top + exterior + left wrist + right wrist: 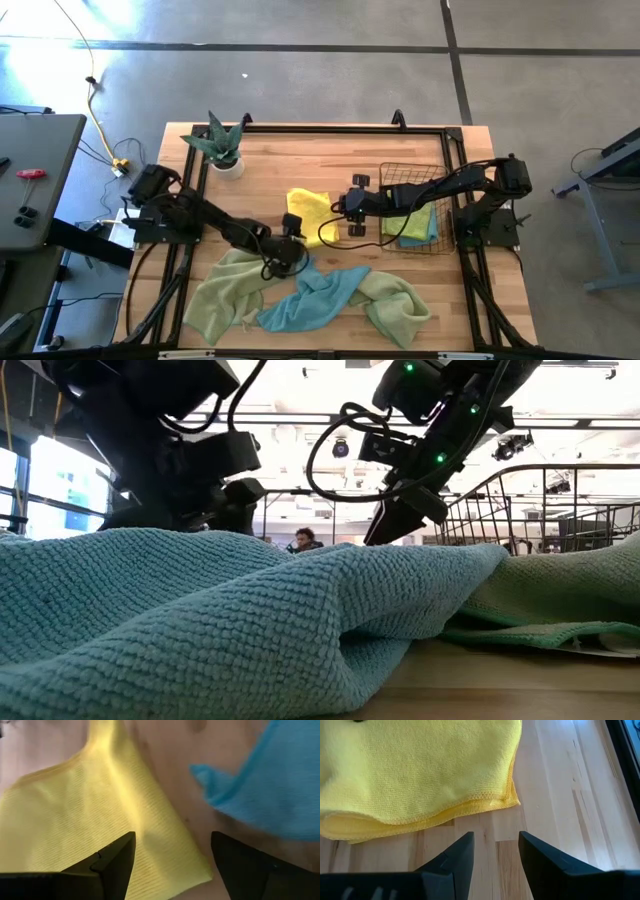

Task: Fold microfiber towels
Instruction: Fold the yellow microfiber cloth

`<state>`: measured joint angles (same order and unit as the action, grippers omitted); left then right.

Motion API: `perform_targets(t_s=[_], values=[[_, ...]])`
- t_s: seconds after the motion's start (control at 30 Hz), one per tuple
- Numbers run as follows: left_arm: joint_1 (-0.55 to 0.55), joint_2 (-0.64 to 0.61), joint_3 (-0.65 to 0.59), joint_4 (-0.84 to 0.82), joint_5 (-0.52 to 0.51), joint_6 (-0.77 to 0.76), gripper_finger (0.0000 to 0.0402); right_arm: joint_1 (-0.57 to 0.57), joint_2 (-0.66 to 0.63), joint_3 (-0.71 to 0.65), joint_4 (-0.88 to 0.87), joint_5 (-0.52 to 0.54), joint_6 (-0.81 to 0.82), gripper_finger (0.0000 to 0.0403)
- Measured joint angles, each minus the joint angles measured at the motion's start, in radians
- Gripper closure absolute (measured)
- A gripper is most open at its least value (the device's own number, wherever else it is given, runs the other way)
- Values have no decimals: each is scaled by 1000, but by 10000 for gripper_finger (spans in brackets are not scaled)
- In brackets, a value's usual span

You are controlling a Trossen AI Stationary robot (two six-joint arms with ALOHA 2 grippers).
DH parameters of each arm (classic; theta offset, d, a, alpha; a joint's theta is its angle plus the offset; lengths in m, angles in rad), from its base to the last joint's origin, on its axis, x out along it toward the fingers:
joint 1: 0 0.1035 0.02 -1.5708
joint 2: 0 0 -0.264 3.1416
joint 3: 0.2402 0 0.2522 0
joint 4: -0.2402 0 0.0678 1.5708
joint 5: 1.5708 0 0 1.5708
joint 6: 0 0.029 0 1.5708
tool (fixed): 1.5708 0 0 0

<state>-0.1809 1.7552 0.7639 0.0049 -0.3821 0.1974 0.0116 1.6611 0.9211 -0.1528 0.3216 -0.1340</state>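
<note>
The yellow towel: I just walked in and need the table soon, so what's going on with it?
Both arms hover over the yellow towel mid-table. The left claw is open above its corner; the right claw is open and empty beside its edge. The blue towel and green towels lie crumpled in front.

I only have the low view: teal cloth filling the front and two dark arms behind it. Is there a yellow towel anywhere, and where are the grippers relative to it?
Observer: Yes. The yellow towel lies mid-table, left of the wire basket.
Operator: Is either gripper holding it?
Observer: No. The right gripper is open and empty over bare wood, just off the towel's hemmed corner.
Operator: And the left one?
Observer: The left gripper is open above the yellow towel's other edge, with the blue towel close beside it.
Operator: Anything in the basket?
Observer: Folded towels, green and blue, sit inside it.
</note>
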Motion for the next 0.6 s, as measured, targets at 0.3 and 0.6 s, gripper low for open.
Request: perform_targets(t_s=[0.3, 0.6], values=[[51, 6, -5, 10, -168, -9, 155, 0, 0, 0, 0, 0, 0, 254], [119, -13, 14, 140, 19, -226, 155, 0, 0, 0, 0, 0, -1, 254]])
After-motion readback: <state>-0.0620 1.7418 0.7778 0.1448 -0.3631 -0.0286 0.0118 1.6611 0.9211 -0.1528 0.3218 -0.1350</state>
